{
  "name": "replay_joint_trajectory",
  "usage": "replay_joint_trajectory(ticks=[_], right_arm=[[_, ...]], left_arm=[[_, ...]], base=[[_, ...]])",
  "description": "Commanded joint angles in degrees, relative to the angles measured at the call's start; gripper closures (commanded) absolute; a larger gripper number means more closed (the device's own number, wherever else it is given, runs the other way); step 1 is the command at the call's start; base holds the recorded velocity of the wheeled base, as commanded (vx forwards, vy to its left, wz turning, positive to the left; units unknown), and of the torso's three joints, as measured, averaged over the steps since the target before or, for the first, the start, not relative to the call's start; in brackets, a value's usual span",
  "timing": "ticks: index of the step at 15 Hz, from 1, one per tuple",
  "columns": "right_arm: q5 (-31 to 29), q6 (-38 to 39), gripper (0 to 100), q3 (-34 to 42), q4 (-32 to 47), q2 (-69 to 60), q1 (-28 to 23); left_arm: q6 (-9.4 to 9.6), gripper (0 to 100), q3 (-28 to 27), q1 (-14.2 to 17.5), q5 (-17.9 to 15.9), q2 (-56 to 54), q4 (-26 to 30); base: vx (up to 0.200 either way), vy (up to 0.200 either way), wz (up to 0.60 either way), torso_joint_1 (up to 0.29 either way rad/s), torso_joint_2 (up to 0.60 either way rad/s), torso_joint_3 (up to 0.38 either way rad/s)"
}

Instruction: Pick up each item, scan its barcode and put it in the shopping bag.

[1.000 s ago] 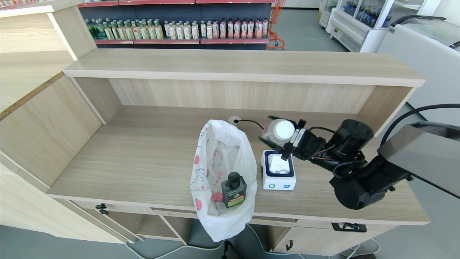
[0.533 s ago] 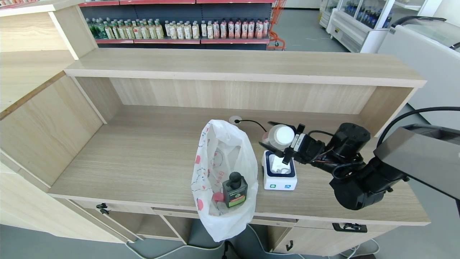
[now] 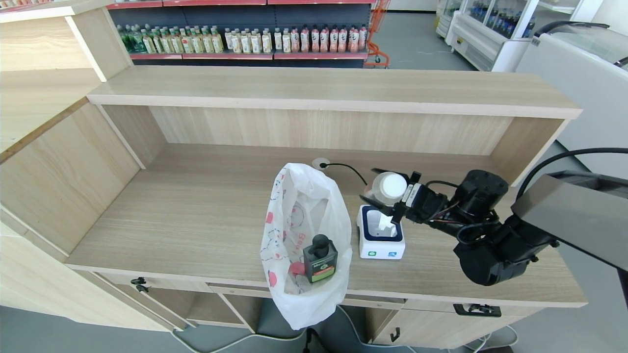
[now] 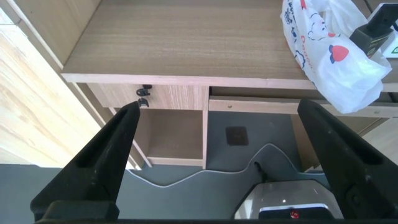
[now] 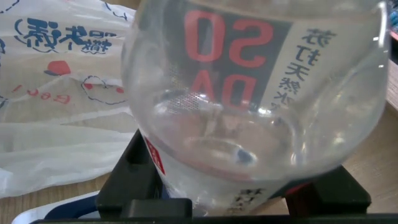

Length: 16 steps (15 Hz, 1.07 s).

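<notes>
Left gripper (image 4: 219, 112) hangs before the front edge of the counter (image 4: 186, 43), its fingers wide apart with nothing between them. On the counter stands the bag (image 3: 304, 230), with a dark pump bottle (image 3: 320, 258) inside it. Just right of the bag is the scanner (image 3: 381, 239). Right gripper (image 3: 386, 192) pinches a clear soda bottle (image 3: 391, 186) over the scanner's far side.

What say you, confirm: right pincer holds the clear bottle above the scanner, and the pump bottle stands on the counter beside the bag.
Not quite: the head view shows the pump bottle inside the bag. The right pincer holds the clear bottle above the scanner.
</notes>
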Motion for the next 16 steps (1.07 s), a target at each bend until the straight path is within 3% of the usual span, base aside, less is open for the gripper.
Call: replay_joint_trajectory(ticks=[1, 16], right_arm=[[0.0, -0.1, 100, 0.3, -0.1, 0.0, 0.1], [0.0, -1.4, 100, 2.7, -0.1, 0.0, 0.1]], left_arm=[[0.02, 0, 0.0, 0.0, 0.0, 0.0, 0.0], [0.02, 0, 0.0, -0.1, 0.0, 0.0, 0.0]], base=[[0.0, 0.0, 0.0, 0.0, 0.0, 0.0], [0.0, 0.0, 0.0, 0.0, 0.0, 0.0]])
